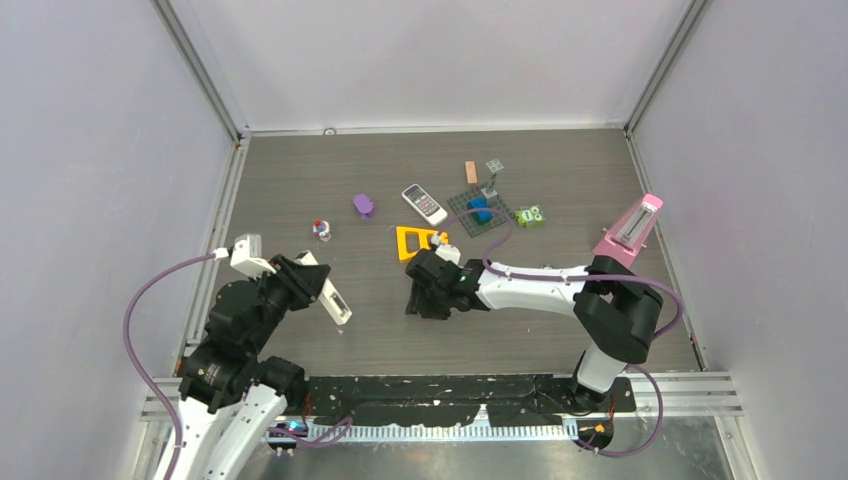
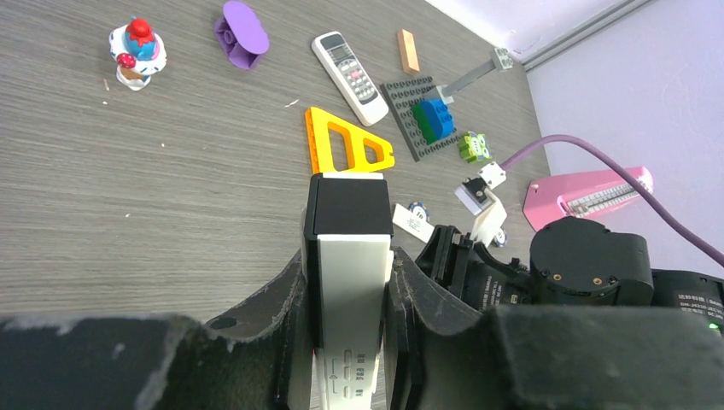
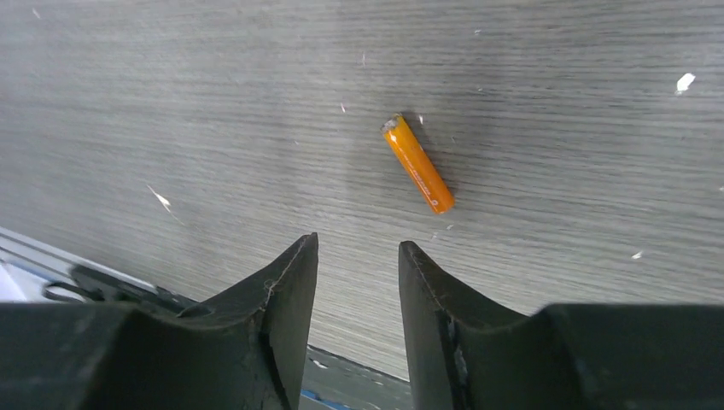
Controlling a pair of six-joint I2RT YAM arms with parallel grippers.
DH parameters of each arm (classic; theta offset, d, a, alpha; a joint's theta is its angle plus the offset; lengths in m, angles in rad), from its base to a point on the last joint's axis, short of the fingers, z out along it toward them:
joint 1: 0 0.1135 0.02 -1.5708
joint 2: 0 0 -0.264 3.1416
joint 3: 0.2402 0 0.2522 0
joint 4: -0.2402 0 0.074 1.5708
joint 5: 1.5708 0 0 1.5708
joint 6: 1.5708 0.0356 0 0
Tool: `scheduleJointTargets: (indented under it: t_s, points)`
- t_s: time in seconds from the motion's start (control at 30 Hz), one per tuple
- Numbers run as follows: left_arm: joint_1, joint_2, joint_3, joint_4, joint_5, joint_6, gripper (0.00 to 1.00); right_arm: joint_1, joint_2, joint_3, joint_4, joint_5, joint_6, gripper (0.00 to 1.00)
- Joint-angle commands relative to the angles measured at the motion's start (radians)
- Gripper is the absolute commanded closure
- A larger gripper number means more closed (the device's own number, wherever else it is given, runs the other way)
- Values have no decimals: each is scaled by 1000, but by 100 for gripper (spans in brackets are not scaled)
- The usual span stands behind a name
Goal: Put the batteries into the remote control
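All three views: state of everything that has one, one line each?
held remote: gripped by left end effector, black end pointing outward
left end effector: shut on held remote
right end effector: open, empty
orange cylinder: lying flat on table, ungripped, ahead of the right fingers
second remote: lying on table, buttons up

Matt grey wood grain is seen on the table; smooth white plastic on the remote control.
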Motion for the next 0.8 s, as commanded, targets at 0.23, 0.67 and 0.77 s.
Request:
scheduleJointTargets:
  t_s: [0.23,0.67,0.77]
  points:
    - [-2,-31,-13,47,2,15,100,5,38,-13,65,100,474,48]
    - [-2,-54,6,20,37,18,100,3,40,-86,73,150,614,52]
    - [-2,-58,0,21,36,17,100,-5,36,-109,73,149,621,52]
